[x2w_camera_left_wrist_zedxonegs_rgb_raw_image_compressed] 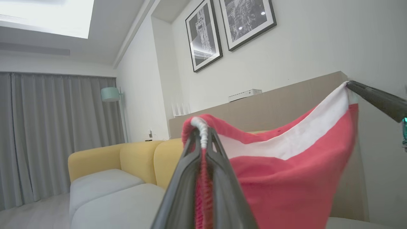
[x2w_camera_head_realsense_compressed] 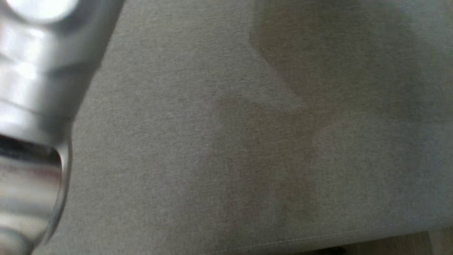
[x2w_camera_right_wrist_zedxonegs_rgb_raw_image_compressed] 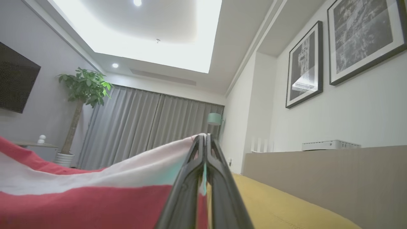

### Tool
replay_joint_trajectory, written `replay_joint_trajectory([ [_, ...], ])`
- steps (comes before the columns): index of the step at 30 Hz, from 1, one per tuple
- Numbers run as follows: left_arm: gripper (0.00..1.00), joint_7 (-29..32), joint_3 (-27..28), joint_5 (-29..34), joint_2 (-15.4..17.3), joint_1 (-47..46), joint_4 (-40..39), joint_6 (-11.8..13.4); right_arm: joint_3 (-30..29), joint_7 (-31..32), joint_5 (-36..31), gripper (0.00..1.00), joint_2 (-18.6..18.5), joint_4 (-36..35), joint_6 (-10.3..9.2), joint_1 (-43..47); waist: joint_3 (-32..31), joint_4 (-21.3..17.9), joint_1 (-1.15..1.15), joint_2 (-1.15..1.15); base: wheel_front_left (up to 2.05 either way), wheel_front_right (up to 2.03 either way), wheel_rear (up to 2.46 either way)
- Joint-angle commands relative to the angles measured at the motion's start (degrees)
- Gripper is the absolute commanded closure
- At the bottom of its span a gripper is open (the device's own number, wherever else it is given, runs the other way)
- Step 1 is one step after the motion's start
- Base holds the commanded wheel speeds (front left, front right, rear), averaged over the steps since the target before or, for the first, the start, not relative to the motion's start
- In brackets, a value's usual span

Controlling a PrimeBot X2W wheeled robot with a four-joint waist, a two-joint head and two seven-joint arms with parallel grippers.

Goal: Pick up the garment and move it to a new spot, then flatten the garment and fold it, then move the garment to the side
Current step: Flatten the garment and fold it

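Note:
The garment [x2w_camera_left_wrist_zedxonegs_rgb_raw_image_compressed: 286, 171] is red knit with a broad white band, and it hangs stretched between my two grippers above the sofa. My left gripper [x2w_camera_left_wrist_zedxonegs_rgb_raw_image_compressed: 203, 135] is shut on one red edge with a white trim. The right gripper [x2w_camera_left_wrist_zedxonegs_rgb_raw_image_compressed: 351, 86] comes in from the right of the left wrist view, pinching the white band's corner. In the right wrist view the right gripper [x2w_camera_right_wrist_zedxonegs_rgb_raw_image_compressed: 206, 137] is shut on the garment [x2w_camera_right_wrist_zedxonegs_rgb_raw_image_compressed: 95, 197], which spreads away to the left. A pale forearm [x2w_camera_head_realsense_compressed: 32, 117] fills the left of the head view, over grey cushion fabric [x2w_camera_head_realsense_compressed: 247, 141].
A sofa with a yellow back [x2w_camera_left_wrist_zedxonegs_rgb_raw_image_compressed: 127, 156] and grey seat cushions [x2w_camera_left_wrist_zedxonegs_rgb_raw_image_compressed: 114, 206] lies below. Behind it runs a beige panel [x2w_camera_left_wrist_zedxonegs_rgb_raw_image_compressed: 279, 101] with a white box on top. Framed pictures [x2w_camera_left_wrist_zedxonegs_rgb_raw_image_compressed: 232, 25] hang on the wall. A potted plant [x2w_camera_right_wrist_zedxonegs_rgb_raw_image_compressed: 82, 92] and grey curtains [x2w_camera_right_wrist_zedxonegs_rgb_raw_image_compressed: 146, 127] stand far off.

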Motion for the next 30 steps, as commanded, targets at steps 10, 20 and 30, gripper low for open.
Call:
replay_joint_trajectory([
  [10,1.0,-0.2,3.9,4.04,5.35,31.83,-16.15,-0.37,0.69,-0.04,2.24,1.0,1.37,-6.47,-0.04,27.44,-0.64,1.98,-0.01,0.0,0.0,0.0,0.0],
  [20,1.0,-0.2,4.92,8.48,4.21,67.77,-23.93,-0.4,-7.55,-0.04,4.14,1.0,5.08,-11.93,-0.04,58.94,-9.26,1.7,-0.01,0.0,0.0,0.0,0.0],
  [30,1.0,-0.2,5.0,11.21,3.75,78.5,-31.86,-0.41,-13.54,0.61,4.54,1.0,4.72,-24.42,-0.04,73.49,-12.09,4.65,-0.01,0.0,0.0,0.0,0.0],
])
